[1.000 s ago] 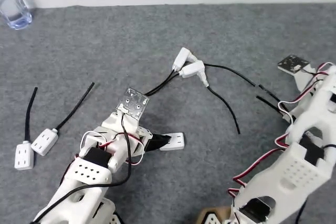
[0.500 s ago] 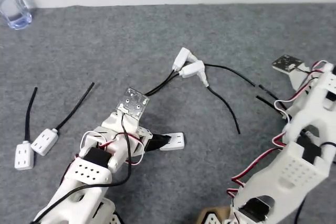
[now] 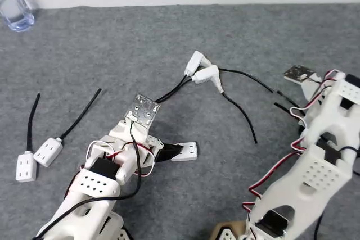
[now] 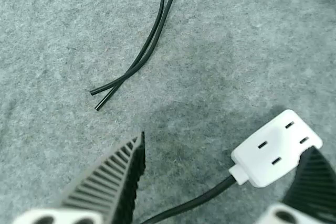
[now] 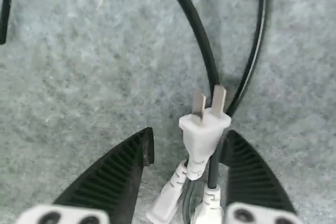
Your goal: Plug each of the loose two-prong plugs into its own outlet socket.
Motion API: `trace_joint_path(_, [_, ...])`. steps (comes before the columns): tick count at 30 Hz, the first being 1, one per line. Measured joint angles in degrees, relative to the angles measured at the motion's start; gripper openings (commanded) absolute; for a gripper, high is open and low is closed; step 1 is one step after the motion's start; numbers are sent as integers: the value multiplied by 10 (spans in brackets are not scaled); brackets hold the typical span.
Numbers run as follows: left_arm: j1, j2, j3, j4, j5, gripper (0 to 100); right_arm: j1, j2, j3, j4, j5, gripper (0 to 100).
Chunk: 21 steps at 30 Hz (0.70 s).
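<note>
Left gripper [image 4: 223, 153] has not moved: fingers spread, outlet socket [image 4: 275, 148] lying just inside one finger, slots facing the wrist camera, cord trailing back between the fingers toward the wrist. Right arm has crept inward over the last second, so the right gripper [image 5: 189, 140], fingers spread and pinching nothing, now straddles the two-prong plug [image 5: 203, 129], probably lined up for a grasp that is not yet made. Plug lies flat between the fingers, long axis along them, prongs pointing away from the wrist.
</note>
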Motion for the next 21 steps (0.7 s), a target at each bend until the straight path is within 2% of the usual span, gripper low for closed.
trace_joint_path(7, [0,0,0,0,0,423,-1,2,0,-1,0,6])
trace_joint_path(21, [0,0,0,0,0,423,-3,1,0,-14,2,9])
